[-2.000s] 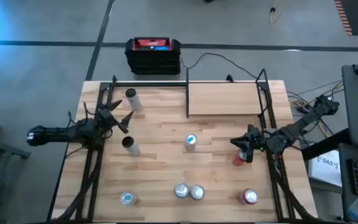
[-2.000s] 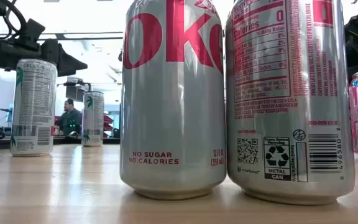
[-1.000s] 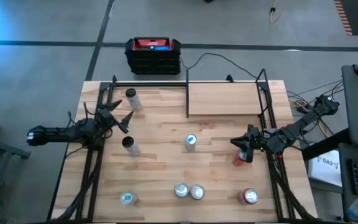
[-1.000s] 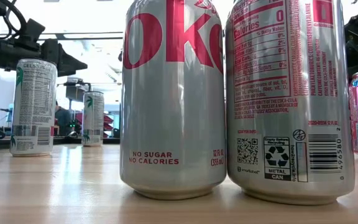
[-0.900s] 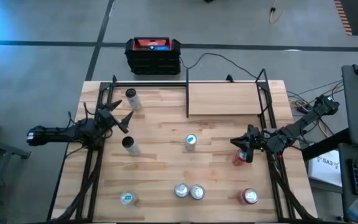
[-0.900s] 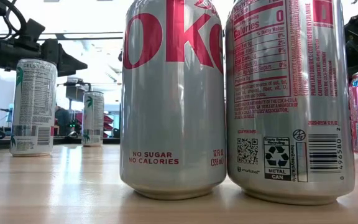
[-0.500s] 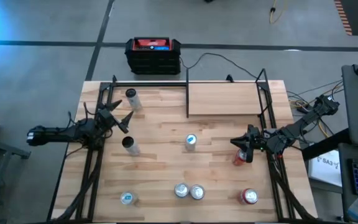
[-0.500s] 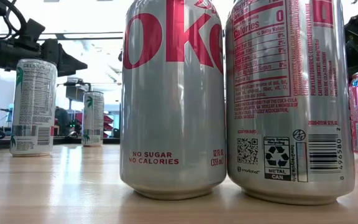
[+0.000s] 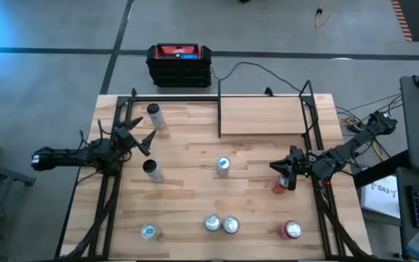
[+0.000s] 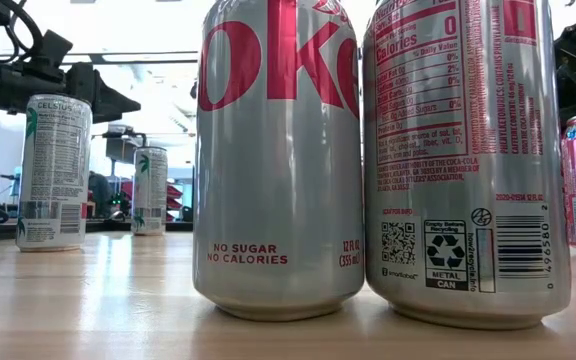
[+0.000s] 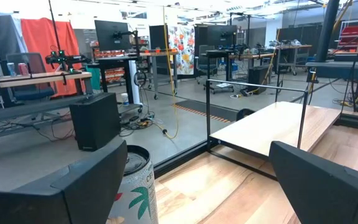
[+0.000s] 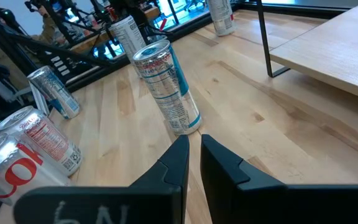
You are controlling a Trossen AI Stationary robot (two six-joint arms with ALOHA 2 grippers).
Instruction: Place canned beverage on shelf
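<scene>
Several cans stand upright on the wooden tabletop. The shelf (image 9: 260, 116), a light board edged with black rods, sits at the far right and also shows in the left wrist view (image 11: 278, 124). My left gripper (image 9: 144, 135) stands open at the left, level, between a white can (image 9: 153, 113) and a dark-topped can (image 9: 151, 169); its fingers (image 11: 73, 186) are spread wide with nothing between them. My right gripper (image 9: 278, 169) is shut at the right, just above a red can (image 9: 280, 186). It points at a slim blue-and-silver can (image 12: 169, 87).
Two silver cola cans (image 9: 221, 224) stand side by side near the front edge, with a blue-topped can (image 9: 148, 231) to their left and a red can (image 9: 292, 230) to their right. A black and red box (image 9: 180, 64) sits on the floor beyond the far edge.
</scene>
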